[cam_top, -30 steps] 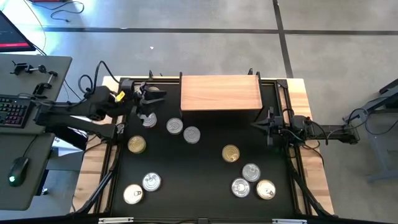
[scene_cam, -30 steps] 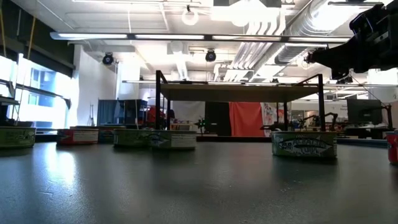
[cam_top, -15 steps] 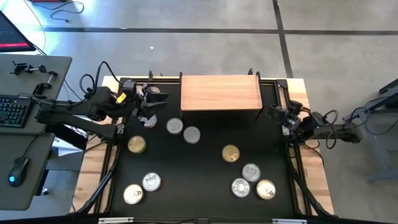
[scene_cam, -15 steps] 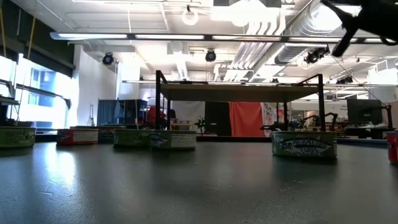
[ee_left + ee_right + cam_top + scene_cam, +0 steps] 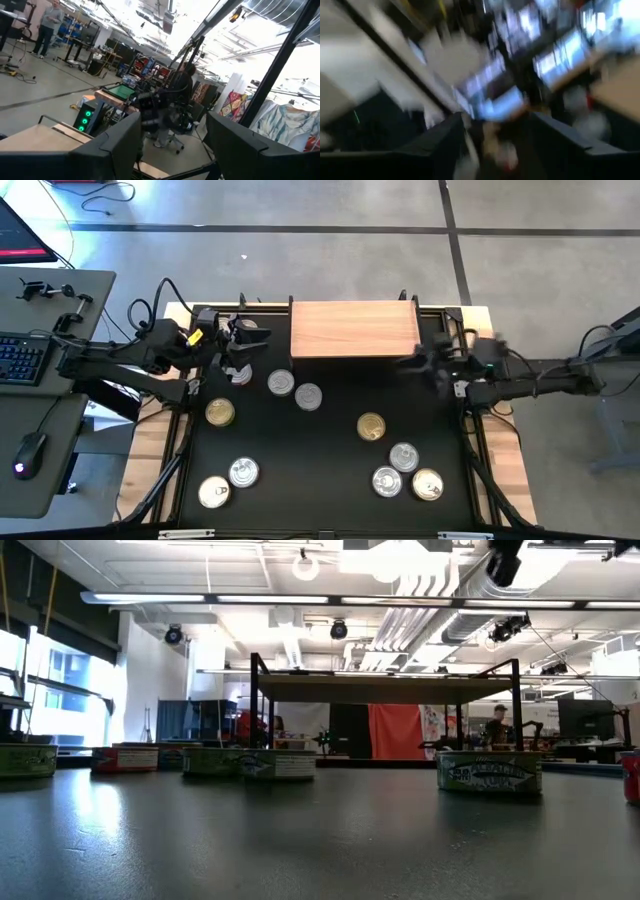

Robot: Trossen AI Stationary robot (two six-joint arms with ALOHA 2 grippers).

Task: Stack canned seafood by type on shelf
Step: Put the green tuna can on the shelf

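Wooden shelf [image 5: 355, 329] top lies bare; left hand [image 5: 243, 338] spread beside it, right hand [image 5: 412, 364] spread at its corner.

Both arms dark, jointed, black cables looping off them. Left arm [image 5: 120, 360]: yellow tag near wrist. Right arm [image 5: 520, 385]: slimmer, small pale patches at wrist.

Low view: flat tins stand on the dark desk [image 5: 300, 840]. A green-labelled tin [image 5: 26, 760], a red-labelled tin [image 5: 125, 759] and two overlapping tins [image 5: 262, 763] lie left; a teal-labelled tin [image 5: 489, 772] stands right. A person [image 5: 499, 724] shows far behind.
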